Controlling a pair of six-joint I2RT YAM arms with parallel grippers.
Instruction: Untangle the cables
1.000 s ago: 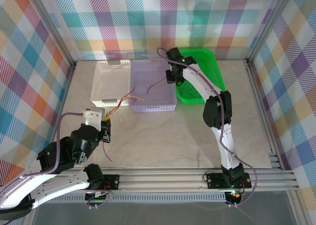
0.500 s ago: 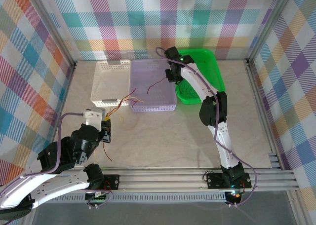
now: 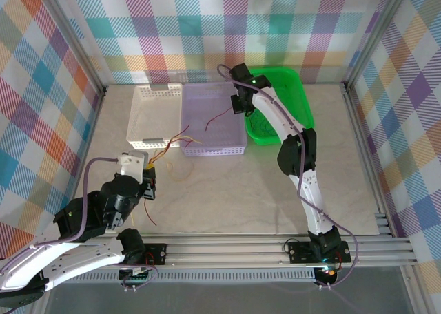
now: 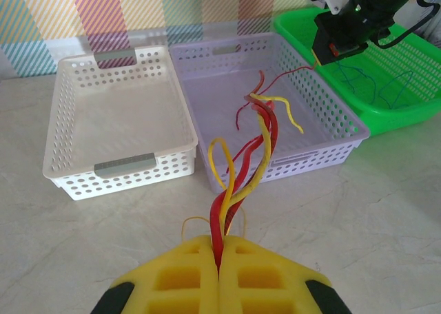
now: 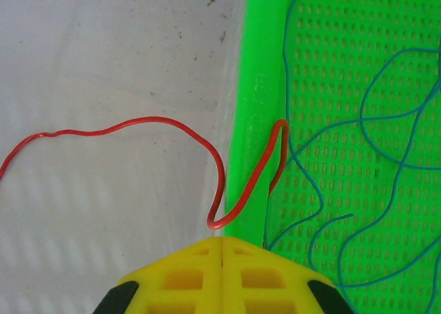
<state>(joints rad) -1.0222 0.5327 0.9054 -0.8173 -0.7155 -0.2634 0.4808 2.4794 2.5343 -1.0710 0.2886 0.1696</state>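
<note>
At the bottom of the left wrist view, the left gripper had its yellow fingers pressed tight together on a bundle of red and yellow cables. The strands rose from between the pads, twisted round each other, and stuck out in the air above the near part of the lilac basket, with their loose ends hanging free. A white basket sat just to the left of the lilac one, touching it, and the green basket was on the right.

Up top in the overhead view, the right gripper hung over the seam between the lilac and green baskets. Its fingers were closed flat too. A single red cable looped right at the fingertips, crossing the green rim. Honestly couldn't tell if it was really pinched or just touching. Thin blue cables lay tangled on the green basket's floor.
</note>
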